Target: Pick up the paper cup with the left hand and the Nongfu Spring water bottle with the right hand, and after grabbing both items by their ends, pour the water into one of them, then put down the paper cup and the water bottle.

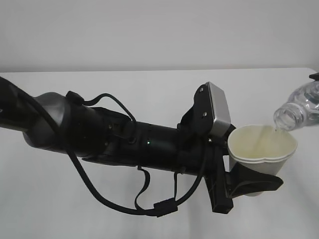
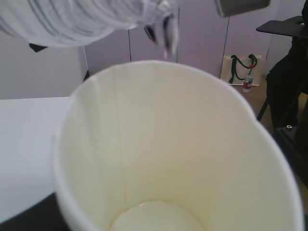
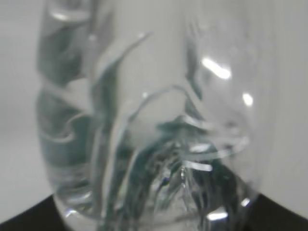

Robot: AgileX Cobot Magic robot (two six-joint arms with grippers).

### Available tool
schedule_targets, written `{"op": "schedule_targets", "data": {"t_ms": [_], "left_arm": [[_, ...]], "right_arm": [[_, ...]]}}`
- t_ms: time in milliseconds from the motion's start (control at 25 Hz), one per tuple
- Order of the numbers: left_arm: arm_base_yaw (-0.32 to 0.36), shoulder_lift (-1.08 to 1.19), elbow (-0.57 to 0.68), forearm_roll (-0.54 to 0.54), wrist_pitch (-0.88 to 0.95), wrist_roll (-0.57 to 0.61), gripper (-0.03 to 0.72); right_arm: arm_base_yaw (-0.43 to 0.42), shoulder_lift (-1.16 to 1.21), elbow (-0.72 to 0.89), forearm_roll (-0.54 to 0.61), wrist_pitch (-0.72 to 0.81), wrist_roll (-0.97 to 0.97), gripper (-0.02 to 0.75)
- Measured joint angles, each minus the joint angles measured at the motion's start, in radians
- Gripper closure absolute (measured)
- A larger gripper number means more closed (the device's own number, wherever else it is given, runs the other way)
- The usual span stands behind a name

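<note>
My left gripper (image 1: pixel 251 177) is part open around the lower part of the white paper cup (image 1: pixel 261 144) and holds it upright above the table. The cup's cream inside (image 2: pixel 163 144) fills the left wrist view, with a little water (image 2: pixel 159 216) at its bottom. The clear ribbed Nongfu Spring water bottle (image 1: pixel 300 105) is tilted at the right edge, its open neck (image 1: pixel 282 119) just over the cup's far rim. A thin pale stream (image 1: pixel 261 140) runs down inside the cup. The bottle (image 3: pixel 149 125) fills the right wrist view, where my right gripper (image 3: pixel 154 219) is shut on its base end.
The white table (image 1: pixel 149 79) stretches under both arms. My left arm (image 1: pixel 124 139) with its looping cables lies across the middle of the exterior view. Beyond the table, a bag (image 2: pixel 240 70) stands on the floor by grey cabinets.
</note>
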Motion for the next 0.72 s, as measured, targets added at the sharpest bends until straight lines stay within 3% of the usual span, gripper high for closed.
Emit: {"op": "schedule_targets", "data": {"t_ms": [720], "left_arm": [[0.000,0.000,0.000,0.000,0.000,0.000,0.257]], "right_arm": [[0.000,0.000,0.000,-0.018,0.000,0.000,0.337]]}}
